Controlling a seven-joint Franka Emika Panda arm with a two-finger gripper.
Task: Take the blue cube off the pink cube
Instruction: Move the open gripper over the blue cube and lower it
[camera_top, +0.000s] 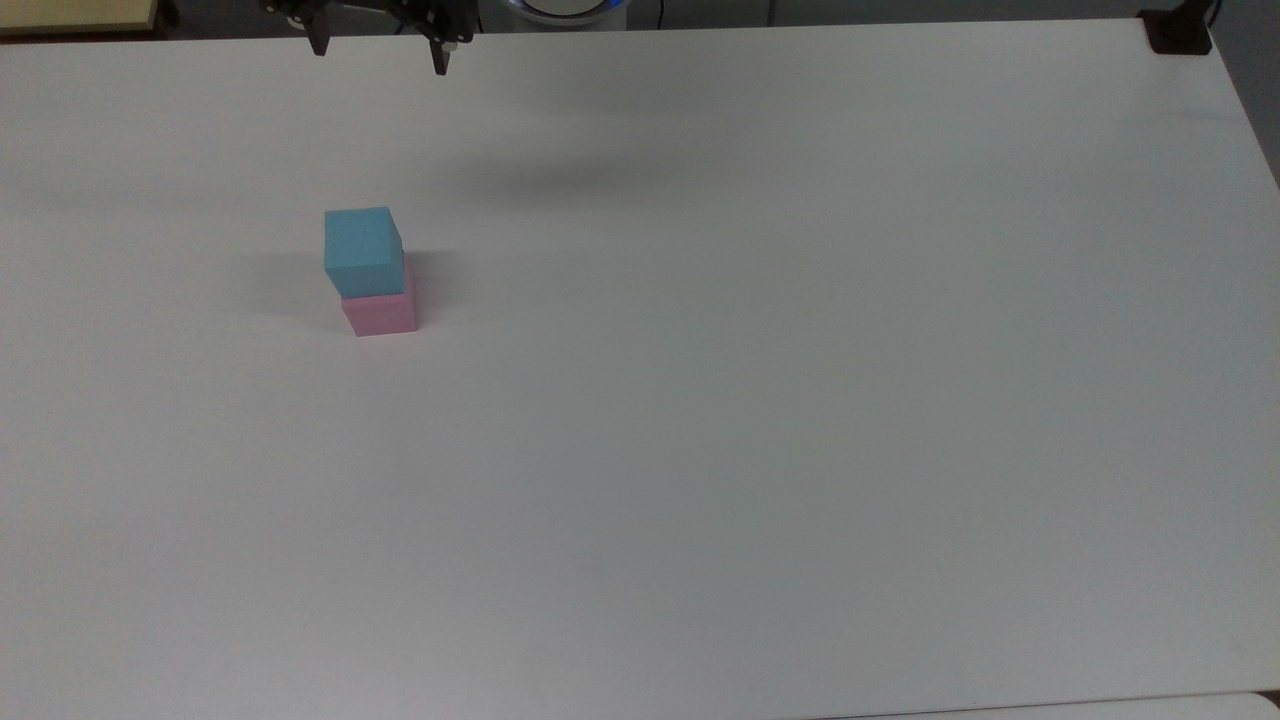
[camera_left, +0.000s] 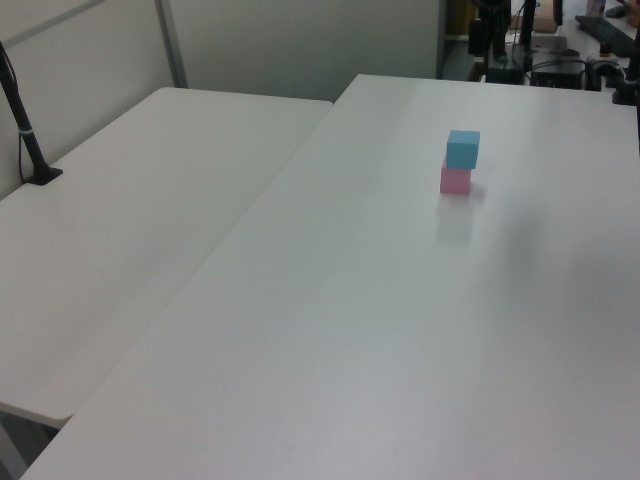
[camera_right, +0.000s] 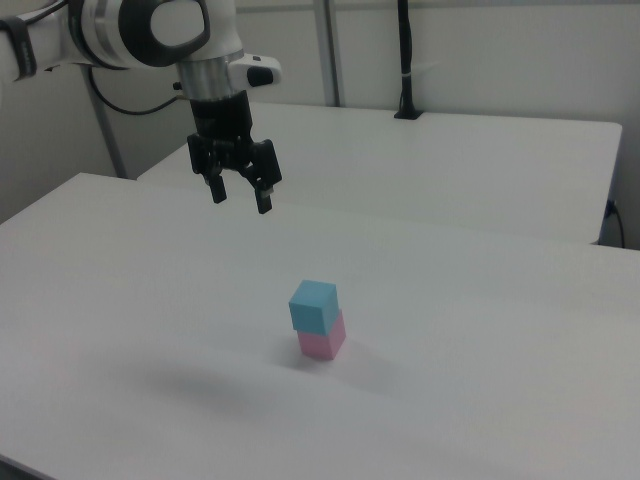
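The blue cube (camera_right: 314, 303) sits on the pink cube (camera_right: 323, 340), turned slightly askew. The gripper (camera_right: 240, 190) hangs high and well apart from the stack, jaws spread, probably ready to descend over it.

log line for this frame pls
stage: pre-grasp | end effector: open, raised, holding nothing | blue cube: stacked on pink cube, slightly offset | table
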